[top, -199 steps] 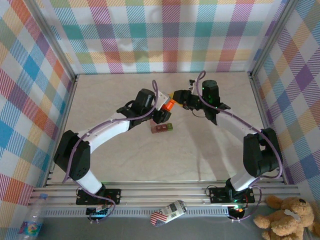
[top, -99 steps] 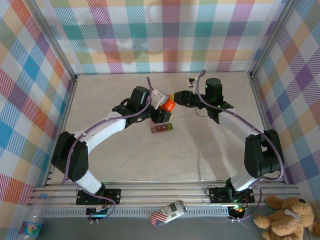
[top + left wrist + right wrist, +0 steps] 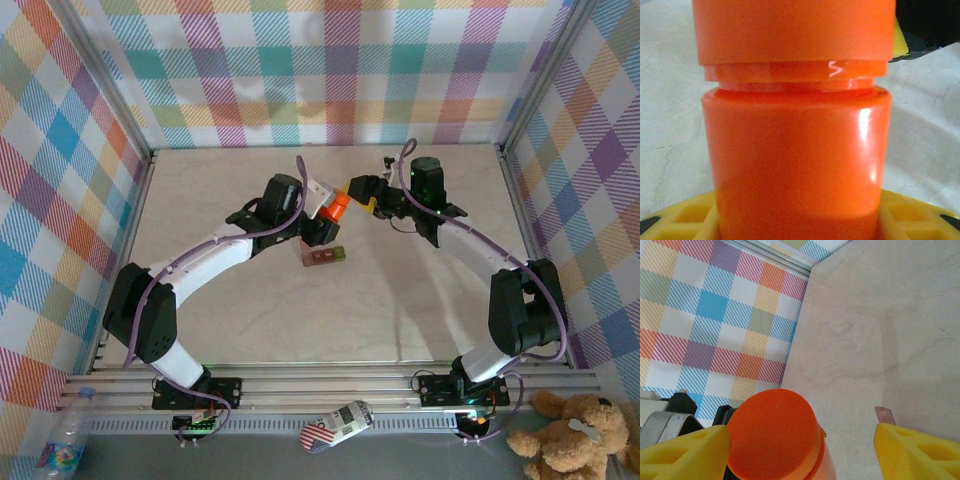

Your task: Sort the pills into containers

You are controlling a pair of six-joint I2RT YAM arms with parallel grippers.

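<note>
My left gripper [image 3: 325,215] is shut on an orange cylindrical bottle [image 3: 337,207], held above the table with its cap pointing right. In the left wrist view the bottle [image 3: 797,150] stands between the yellow pads [image 3: 912,212], its cap [image 3: 795,30] seated on top. My right gripper [image 3: 362,190] is open around the cap [image 3: 772,437]; the left yellow finger [image 3: 682,452] is beside it and the right finger [image 3: 920,450] stands well apart. The containers [image 3: 325,256], a small red-brown strip with a green end, lie on the table just below the bottle. The pills are out of view.
Plaid walls [image 3: 330,70] and metal posts [image 3: 110,100] close the marble table [image 3: 260,310] on three sides. Beyond the front rail lie a small bottle [image 3: 338,424], a water bottle [image 3: 65,440] and a teddy bear [image 3: 580,435].
My right gripper was shut on the bottle's cap and has since opened its fingers. The left gripper has kept hold of the bottle, shifting it only slightly.
</note>
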